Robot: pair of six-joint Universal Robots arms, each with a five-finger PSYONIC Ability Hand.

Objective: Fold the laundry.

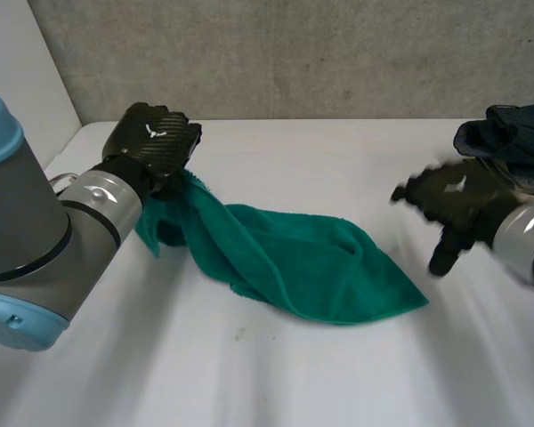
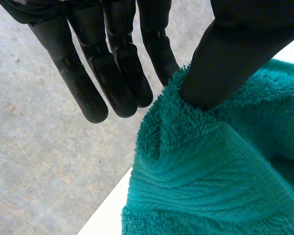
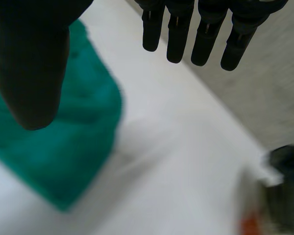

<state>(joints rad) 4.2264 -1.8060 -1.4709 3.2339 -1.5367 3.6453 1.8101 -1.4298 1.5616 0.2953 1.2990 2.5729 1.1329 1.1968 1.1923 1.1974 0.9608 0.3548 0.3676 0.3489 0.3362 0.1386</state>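
Observation:
A teal towel point(image 1: 311, 267) lies bunched on the white table point(image 1: 276, 374), running from the left hand to a corner near the middle right. My left hand point(image 1: 151, 138) holds its far left end raised off the table. In the left wrist view the thumb point(image 2: 235, 54) presses the towel's edge point(image 2: 210, 181) against a finger while the other fingers point(image 2: 112, 68) stay straight. My right hand point(image 1: 454, 200) hovers right of the towel, apart from it. Its straight fingers point(image 3: 201, 29) and thumb point(image 3: 32, 58) are spread with nothing between them, and the towel's corner point(image 3: 54, 147) lies below the thumb.
A pile of dark blue clothes point(image 1: 516, 133) sits at the table's back right, just behind my right hand, and also appears in the right wrist view point(image 3: 286, 191). A grey wall point(image 1: 294, 53) borders the table's far edge.

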